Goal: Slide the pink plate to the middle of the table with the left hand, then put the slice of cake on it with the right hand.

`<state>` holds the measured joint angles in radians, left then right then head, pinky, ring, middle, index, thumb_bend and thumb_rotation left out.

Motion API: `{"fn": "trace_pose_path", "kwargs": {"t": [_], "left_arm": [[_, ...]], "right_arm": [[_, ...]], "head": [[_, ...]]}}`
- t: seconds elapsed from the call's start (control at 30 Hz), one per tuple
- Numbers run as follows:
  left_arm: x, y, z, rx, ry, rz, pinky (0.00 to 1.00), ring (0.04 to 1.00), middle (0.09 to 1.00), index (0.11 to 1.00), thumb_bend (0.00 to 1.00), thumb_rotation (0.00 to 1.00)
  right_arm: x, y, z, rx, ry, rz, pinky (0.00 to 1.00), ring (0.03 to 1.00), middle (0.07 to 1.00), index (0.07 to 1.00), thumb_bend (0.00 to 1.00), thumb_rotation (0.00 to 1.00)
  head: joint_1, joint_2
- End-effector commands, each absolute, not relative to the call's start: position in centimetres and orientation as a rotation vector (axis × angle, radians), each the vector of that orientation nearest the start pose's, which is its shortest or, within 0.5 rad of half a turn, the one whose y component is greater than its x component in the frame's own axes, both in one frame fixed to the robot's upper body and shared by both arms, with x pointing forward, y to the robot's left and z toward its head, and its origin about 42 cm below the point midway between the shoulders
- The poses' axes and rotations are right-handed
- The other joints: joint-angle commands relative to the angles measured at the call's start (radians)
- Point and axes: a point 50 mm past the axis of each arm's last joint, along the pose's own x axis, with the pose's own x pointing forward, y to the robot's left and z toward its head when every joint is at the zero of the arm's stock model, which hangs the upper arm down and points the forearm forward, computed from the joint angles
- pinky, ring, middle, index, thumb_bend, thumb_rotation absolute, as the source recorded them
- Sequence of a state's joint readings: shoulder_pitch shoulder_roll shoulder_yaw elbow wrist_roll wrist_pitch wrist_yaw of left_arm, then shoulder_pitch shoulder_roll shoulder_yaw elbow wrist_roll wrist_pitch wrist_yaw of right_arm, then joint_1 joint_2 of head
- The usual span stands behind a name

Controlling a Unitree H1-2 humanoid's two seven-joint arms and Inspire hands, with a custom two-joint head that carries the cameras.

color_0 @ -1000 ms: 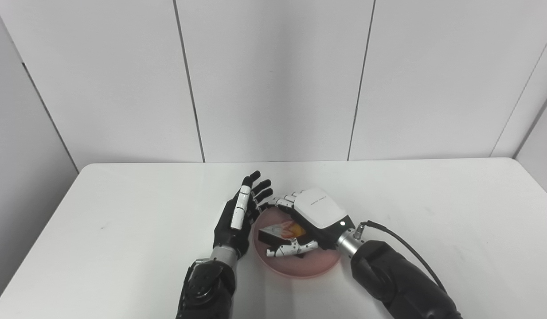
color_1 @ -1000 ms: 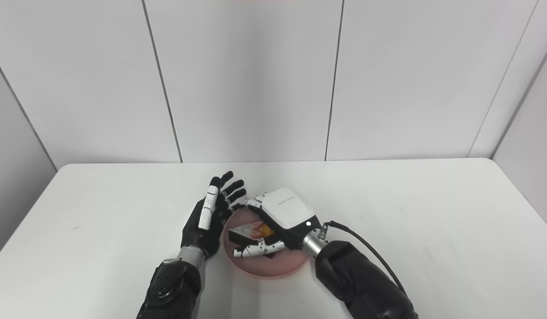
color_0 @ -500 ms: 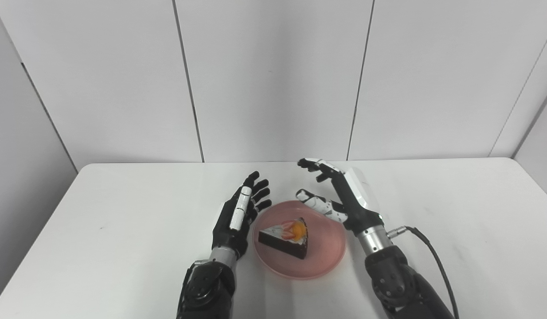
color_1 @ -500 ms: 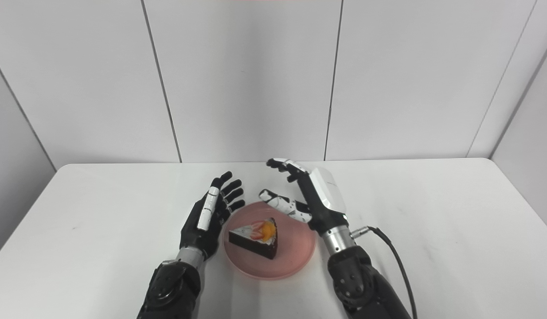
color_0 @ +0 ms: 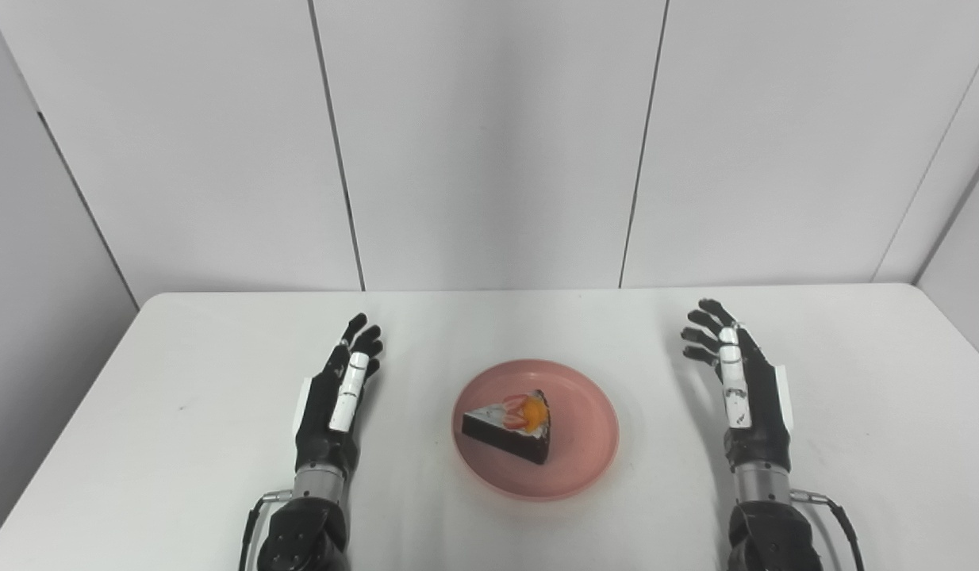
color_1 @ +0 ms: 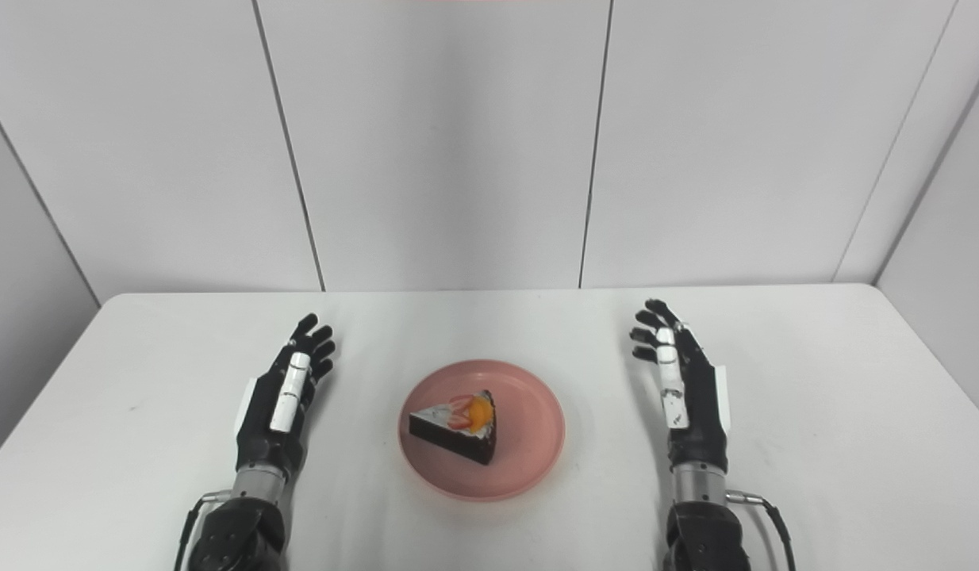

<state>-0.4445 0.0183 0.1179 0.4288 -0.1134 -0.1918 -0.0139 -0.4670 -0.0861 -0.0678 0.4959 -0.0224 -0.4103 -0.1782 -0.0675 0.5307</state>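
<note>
Looks finished or very nearly so, judging from the layout alone: shows the pink plate (color_0: 593, 456) lying flat near the middle of the bench (color_0: 180, 444) and carrying the slice of cake (color_0: 509, 428), set upright on its base a little left of the plate's centre, tip pointing left, fruit on top. Places the left hand (color_0: 335, 396) well off to the plate's left, fingers straight and spread wide, holding nothing; places the right hand (color_0: 743, 388) well off to the plate's right in a mirrored pose, equally wide and empty. Cannot tell whether either hand rests on the bench or hovers just above it. Leaves little to spoil, yet worth weighing a few hazards. Sweeping either hand inward, say for an unneeded correction, could clip the rim and shove the plate off centre, undoing the first half of the task. Bumping from the left seems the worse case, given the slice sitting nearer that side: could tip it over or smear the topping. Pulling the arms back low and fast might drag a wrist or the cable (color_0: 823, 500) at the right wrist across the bench and jolt it. Safest, probably, to lift first and retreat outward, away from the plate.
</note>
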Motion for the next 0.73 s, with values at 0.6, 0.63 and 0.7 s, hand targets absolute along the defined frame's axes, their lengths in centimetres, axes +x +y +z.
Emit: {"fn": "trace_pose_path", "kwargs": {"t": [0.6,0.63,0.7], "left_arm": [[40.8,19.8,12.1,-0.159,-0.096,-0.035,0.95,0.936,0.939,0.935,0.73,0.82],[40.8,19.8,12.1,-0.156,-0.096,-0.034,0.94,0.937,0.939,0.936,0.73,0.83],[41.0,19.7,12.1,-0.158,-0.095,-0.029,0.94,0.939,0.940,0.937,0.72,0.83]], "right_arm": [[41.8,-23.8,10.3,0.154,-0.101,-0.074,0.81,0.840,0.853,0.849,0.81,1.00],[41.8,-23.9,10.4,0.155,-0.100,-0.072,0.81,0.841,0.855,0.850,0.82,1.00],[41.7,-24.0,10.4,0.159,-0.102,-0.063,0.82,0.846,0.860,0.856,0.83,1.00]], "head": [[0.018,0.008],[0.018,0.008],[0.022,0.007]]}}
